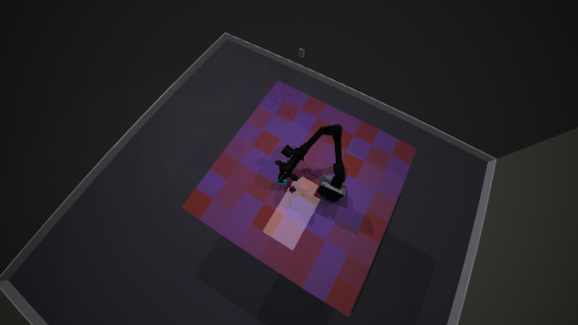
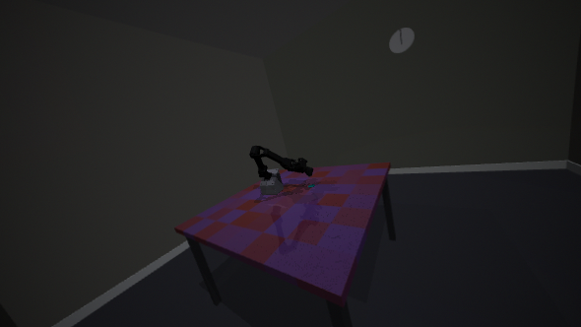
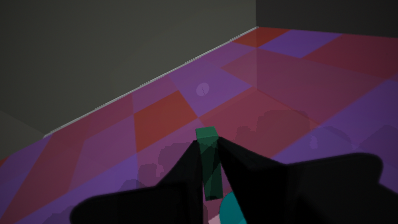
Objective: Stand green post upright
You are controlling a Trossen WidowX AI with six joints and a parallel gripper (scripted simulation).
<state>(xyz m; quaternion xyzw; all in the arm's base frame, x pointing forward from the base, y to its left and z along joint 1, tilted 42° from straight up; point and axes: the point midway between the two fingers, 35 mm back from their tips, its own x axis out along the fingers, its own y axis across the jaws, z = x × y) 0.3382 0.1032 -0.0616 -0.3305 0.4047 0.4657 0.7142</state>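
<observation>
Currently, gripper (image 1: pixel 283 175) (image 2: pixel 309 171) (image 3: pixel 207 143) closed on green post (image 3: pixel 210 165); post appears beside cyan circle (image 1: pixel 282 182) (image 2: pixel 311 186) (image 3: pixel 232 209) in wrist view. Post's height above circle: cannot tell. Arm (image 1: pixel 338 152) (image 2: pixel 273 157) reaches toward circle.

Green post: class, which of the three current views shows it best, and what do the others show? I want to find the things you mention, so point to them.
The wrist view: the green post (image 3: pixel 212 175) appears large between the gripper's fingers. In the top and exterior views, the post cannot be made out near the dark gripper (image 3: pixel 207 142).

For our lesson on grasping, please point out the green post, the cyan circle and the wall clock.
Green post (image 3: pixel 213 186): wrist view, lower side.
Cyan circle (image 2: pixel 311 186) (image 3: pixel 231 210): all views, visible surface.
Wall clock (image 2: pixel 402 40): exterior view, face.
</observation>
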